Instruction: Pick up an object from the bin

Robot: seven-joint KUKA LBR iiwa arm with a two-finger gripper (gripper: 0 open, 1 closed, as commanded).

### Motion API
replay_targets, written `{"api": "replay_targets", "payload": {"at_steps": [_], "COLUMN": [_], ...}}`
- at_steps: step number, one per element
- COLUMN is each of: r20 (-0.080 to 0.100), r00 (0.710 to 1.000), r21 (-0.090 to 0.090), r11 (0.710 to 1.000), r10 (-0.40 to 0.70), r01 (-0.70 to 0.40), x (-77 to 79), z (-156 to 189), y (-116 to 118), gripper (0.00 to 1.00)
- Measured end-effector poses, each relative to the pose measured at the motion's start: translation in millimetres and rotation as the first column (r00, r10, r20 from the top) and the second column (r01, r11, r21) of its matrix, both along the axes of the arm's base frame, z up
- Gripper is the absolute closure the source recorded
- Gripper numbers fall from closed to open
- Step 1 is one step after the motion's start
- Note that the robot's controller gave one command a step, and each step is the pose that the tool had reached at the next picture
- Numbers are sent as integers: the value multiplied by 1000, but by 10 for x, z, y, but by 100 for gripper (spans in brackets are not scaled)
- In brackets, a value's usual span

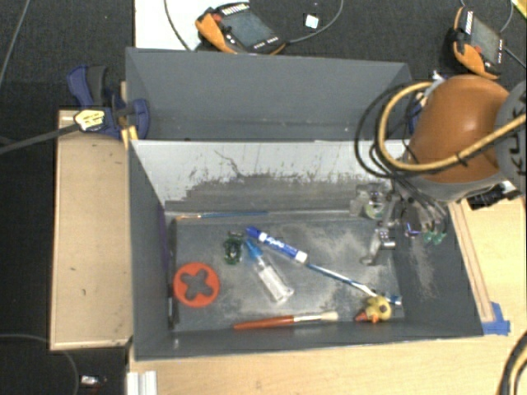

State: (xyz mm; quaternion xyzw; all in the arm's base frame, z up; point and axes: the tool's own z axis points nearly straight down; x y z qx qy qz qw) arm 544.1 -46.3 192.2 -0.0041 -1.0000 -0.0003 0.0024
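Gripper (380, 249): right part of bin (247, 171), over bare floor.
Grip: cannot tell.
Nearest: thin blue stick (346, 279), small yellow toy (377, 309), lower right.

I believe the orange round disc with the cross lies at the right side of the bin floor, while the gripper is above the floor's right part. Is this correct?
Not fully. The camera view shows the orange disc at the left side of the bin floor, near the left wall. The gripper is indeed above the floor's right part.
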Motion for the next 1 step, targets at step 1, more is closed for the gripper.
{"api": "replay_targets", "payload": {"at_steps": [1], "r20": [8], "r00": [1000], "r21": [-1], "r11": [1000], "r10": [3], "r01": [-3], "x": [15], "z": [47], "y": [3], "gripper": [0]}}
